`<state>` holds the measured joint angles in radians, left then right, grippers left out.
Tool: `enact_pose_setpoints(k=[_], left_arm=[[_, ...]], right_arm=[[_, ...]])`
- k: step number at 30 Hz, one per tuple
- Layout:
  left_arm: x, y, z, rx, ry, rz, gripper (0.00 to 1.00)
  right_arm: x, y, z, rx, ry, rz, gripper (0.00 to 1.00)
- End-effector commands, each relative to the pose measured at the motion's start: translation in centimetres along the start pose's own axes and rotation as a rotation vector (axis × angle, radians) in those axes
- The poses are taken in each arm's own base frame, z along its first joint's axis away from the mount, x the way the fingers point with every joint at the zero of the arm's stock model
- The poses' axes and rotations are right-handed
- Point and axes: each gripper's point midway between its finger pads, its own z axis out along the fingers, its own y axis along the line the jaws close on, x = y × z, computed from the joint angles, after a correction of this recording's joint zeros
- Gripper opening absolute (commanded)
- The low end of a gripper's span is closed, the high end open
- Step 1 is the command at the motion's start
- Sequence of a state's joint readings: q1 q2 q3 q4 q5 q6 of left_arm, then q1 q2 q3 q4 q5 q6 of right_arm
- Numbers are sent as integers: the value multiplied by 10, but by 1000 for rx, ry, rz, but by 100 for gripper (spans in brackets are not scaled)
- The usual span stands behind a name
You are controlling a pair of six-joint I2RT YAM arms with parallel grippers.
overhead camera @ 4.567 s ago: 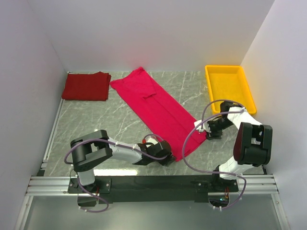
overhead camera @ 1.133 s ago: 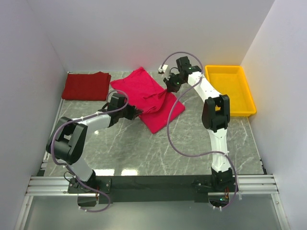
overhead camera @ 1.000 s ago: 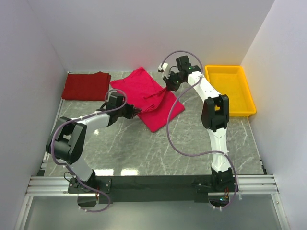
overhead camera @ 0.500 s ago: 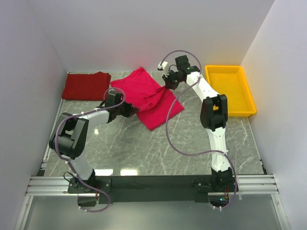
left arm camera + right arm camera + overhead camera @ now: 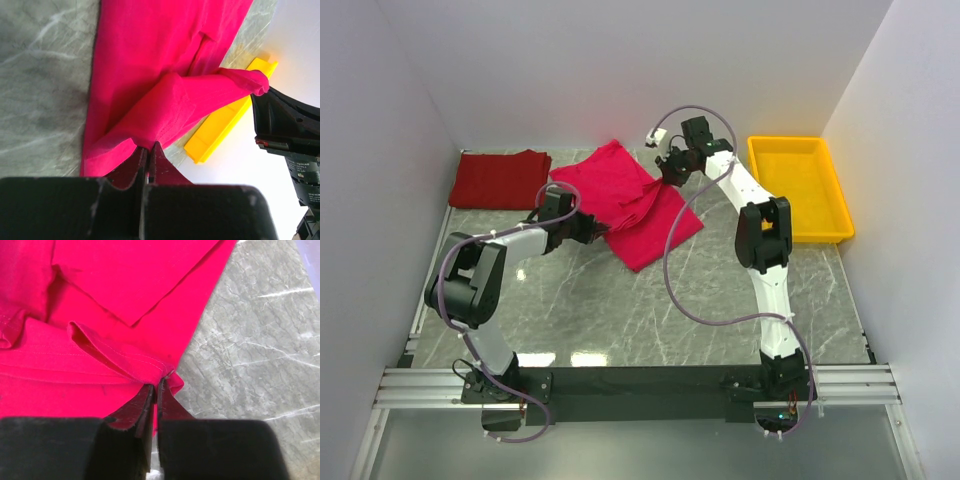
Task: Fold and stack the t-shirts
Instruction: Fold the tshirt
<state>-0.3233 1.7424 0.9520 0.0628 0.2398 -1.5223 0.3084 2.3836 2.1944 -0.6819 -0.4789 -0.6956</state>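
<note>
A bright crimson t-shirt (image 5: 618,190) lies slantwise on the marble table, its near end lifted and doubled back over the rest. My left gripper (image 5: 594,231) is shut on one corner of that end; in the left wrist view its tips (image 5: 148,146) pinch the raised cloth (image 5: 165,100). My right gripper (image 5: 663,180) is shut on the other corner, and its tips (image 5: 156,382) clamp the stitched hem (image 5: 125,360). The lifted edge hangs stretched between both grippers. A darker red t-shirt (image 5: 500,180) lies folded at the far left corner.
A yellow plastic tray (image 5: 798,142) stands at the far right by the wall; its side (image 5: 225,125) also shows in the left wrist view. White walls close in the table on three sides. The right arm (image 5: 760,230) reaches across the table's right half.
Since the oldest frame both grippers carried the crimson shirt's near end up and over toward the far end. Over the last second they drifted slightly farther and left, still gripping.
</note>
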Motion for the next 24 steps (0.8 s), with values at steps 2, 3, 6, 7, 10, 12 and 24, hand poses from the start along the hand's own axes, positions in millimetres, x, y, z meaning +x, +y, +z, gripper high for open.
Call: enact_pose_setpoints(k=[2, 3, 6, 7, 10, 12, 24], left_arm=[[-5, -21, -1, 54, 7, 29, 8], [-11, -22, -2, 60, -1, 22, 15], [-26, -27, -9, 84, -40, 12, 40], [-29, -28, -11, 85, -49, 15, 44], [-44, -34, -20, 104, -79, 37, 52], [-52, -44, -28, 122, -95, 66, 56], [-53, -24, -65, 55, -126, 473, 68]], right_arm=[[-23, -18, 8, 77, -60, -13, 25], [-29, -20, 8, 96, -72, 20, 36], [-43, -32, 6, 161, -115, 118, 57], [-47, -40, 5, 207, -124, 139, 60], [-56, -48, -4, 258, -144, 176, 61], [-53, -50, -7, 278, -141, 204, 62], [-10, 31, -88, -112, -137, 192, 60]])
